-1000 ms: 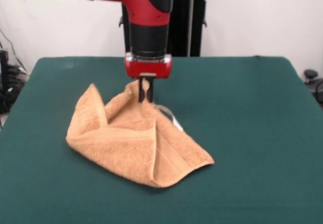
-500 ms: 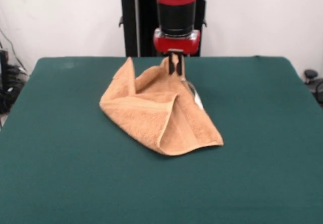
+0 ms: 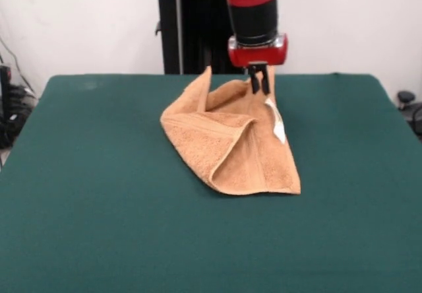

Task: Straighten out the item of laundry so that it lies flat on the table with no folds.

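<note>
A: Where does the hand towel (image 3: 231,149) sit right now?

B: On the green felt table (image 3: 99,227), a little toward two o'clock from the centre of the front view; it is bunched, not flat; one flap is doubled over the middle, a second corner stands up in a peak at about eleven o'clock of the heap, and the white tag (image 3: 278,129) shows along the three o'clock edge.

A: And the end effector (image 3: 258,82)?

B: Clenched on a raised corner of the towel at its twelve o'clock end; the two dark fingers look pinched together with cloth between them; the rest of the towel trails down from there toward six o'clock and rests on the table.

A: So the step in hand is a drag or a lift to open the fold?

B: That is my reading; to do it well I would keep the grip firm and low, pulling the corner away from the heap so the table's felt holds the trailing cloth and the doubled flap peels open; too high a lift would likely hoist the whole bundle with its folds intact.

A: Any risk?

B: The pinch seems to hold only a small bite of terry; a quick tug could slip it free; the upright peak may also flop inward and make a fresh fold.
</note>
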You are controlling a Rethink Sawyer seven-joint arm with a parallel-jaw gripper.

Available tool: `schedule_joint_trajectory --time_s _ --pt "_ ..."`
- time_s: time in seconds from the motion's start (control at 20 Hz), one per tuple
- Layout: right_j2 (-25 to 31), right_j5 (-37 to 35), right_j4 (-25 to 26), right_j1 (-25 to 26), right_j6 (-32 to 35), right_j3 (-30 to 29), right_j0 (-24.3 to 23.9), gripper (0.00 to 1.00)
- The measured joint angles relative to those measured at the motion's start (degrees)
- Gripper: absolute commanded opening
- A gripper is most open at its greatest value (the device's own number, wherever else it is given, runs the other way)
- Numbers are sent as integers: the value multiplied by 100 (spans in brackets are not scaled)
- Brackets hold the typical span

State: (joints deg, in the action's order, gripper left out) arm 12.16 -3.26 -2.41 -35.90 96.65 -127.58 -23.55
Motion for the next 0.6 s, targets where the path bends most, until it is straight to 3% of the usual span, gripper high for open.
schedule_joint_trajectory --time_s 0.3,0.6 --pt "-12 -477 -87 -408 0 11 114 0" --pt "-530 -1452 71 -1048 0 286 510 0"
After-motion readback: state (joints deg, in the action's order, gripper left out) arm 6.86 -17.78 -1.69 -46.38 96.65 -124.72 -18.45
